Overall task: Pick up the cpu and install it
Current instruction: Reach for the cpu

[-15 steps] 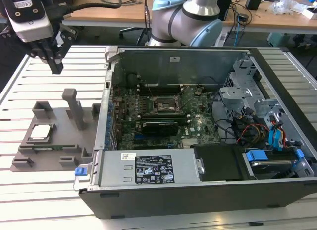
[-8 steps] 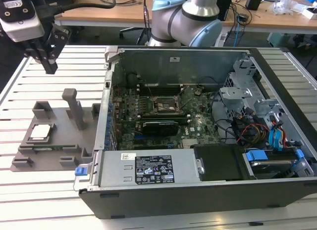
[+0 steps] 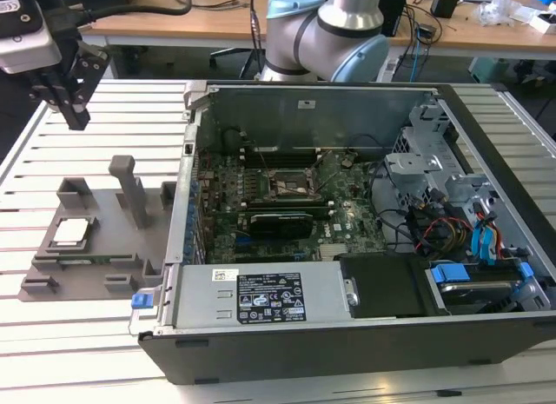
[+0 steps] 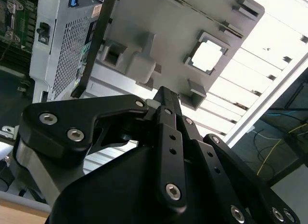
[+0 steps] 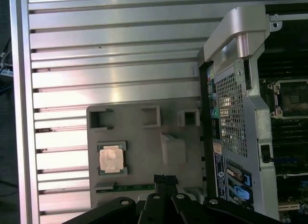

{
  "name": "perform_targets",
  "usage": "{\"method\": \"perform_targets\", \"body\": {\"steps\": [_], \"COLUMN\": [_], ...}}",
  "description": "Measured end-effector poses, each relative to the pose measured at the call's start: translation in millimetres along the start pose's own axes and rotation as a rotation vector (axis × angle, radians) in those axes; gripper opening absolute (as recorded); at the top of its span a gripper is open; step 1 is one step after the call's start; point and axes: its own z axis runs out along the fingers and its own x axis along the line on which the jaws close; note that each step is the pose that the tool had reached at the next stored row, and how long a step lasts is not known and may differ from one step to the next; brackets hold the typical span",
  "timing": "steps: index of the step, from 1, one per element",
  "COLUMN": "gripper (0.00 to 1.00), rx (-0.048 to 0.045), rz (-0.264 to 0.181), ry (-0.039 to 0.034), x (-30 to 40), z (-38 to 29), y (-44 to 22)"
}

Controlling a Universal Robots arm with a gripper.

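We see the gripper (image 3: 76, 119) hanging at the exterior view's upper left, its black fingers pointing down toward the slatted tabletop (image 3: 69, 352). In the second wrist view the gripper (image 4: 166, 91) has its fingers drawn together at the tips, with nothing between them. The first wrist view shows the gripper (image 5: 165, 177) the same way, as one narrow black tip. It touches nothing and hangs in the air, apart from everything below it.

Above the fingers sits a pale grey wrist body (image 3: 26, 30). The arm's base (image 3: 334, 22), silver with light blue caps, stands behind the open computer case (image 3: 347, 343), so we take the arm to reach across toward the exterior view's left.

Below the gripper, a grey fixture plate (image 3: 95, 204) lies flat on the tabletop, just beside the case on the exterior view's left. The cpu (image 3: 71, 233) rests in a square recess of this plate with its silvery top facing up. We find the cpu (image 5: 111, 159) in the first wrist view lying beside the fingertip rather than under it, and it shows as a bright square (image 4: 208, 56) in the second wrist view. A thin green strip (image 5: 130, 187) lies in the plate just beside the cpu.

Inside the case, the motherboard (image 3: 347, 213) lies flat, and its socket frame (image 3: 291, 182) sits well apart from the gripper.
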Motion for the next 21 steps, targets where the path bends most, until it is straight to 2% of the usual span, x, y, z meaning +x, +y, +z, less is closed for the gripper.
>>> {"method": "perform_targets", "body": {"steps": [6,14,21], "gripper": [0.11,0.11,0.11], "rx": [0.0,0.0001,0.0001], "rz": [0.0,0.0,0.0], "ry": [0.0,0.0001,0.0], "x": [10.3,28.7,47.9], "z": [-0.3,-0.8,-1.2], "y": [-0.8,-2.2,-3.6]}}
